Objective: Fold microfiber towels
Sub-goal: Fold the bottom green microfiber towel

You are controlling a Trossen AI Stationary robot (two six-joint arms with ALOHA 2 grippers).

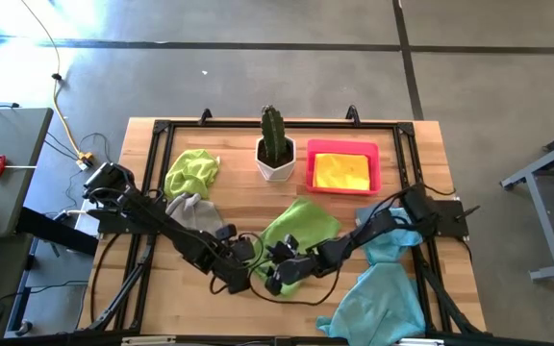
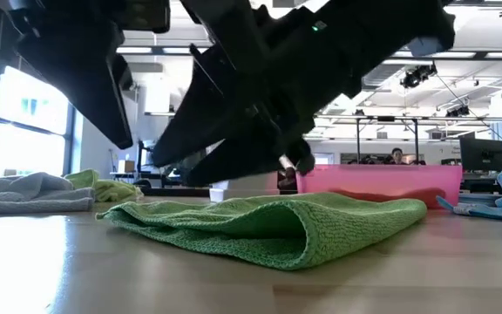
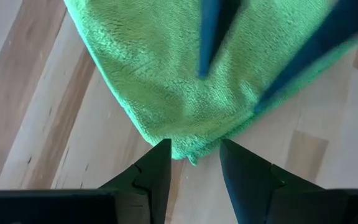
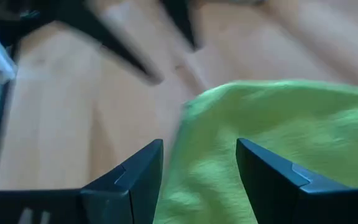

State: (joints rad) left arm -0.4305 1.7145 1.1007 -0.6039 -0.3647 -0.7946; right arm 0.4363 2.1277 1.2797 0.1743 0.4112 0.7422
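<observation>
Hands, left (image 3: 194, 155) and right (image 4: 199, 162), both open and empty at the near edge of the green towel (image 1: 296, 231) lying mid-table (image 1: 142, 288): pinch corners squarely, lift evenly, fold away.

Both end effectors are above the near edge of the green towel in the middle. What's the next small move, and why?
Probably lower the left end effector to the green towel: its open fingers hover above the towel's corner. The right end effector is open too, with its fingers still above the towel, so it could come down as well. Then a fold can begin.
</observation>
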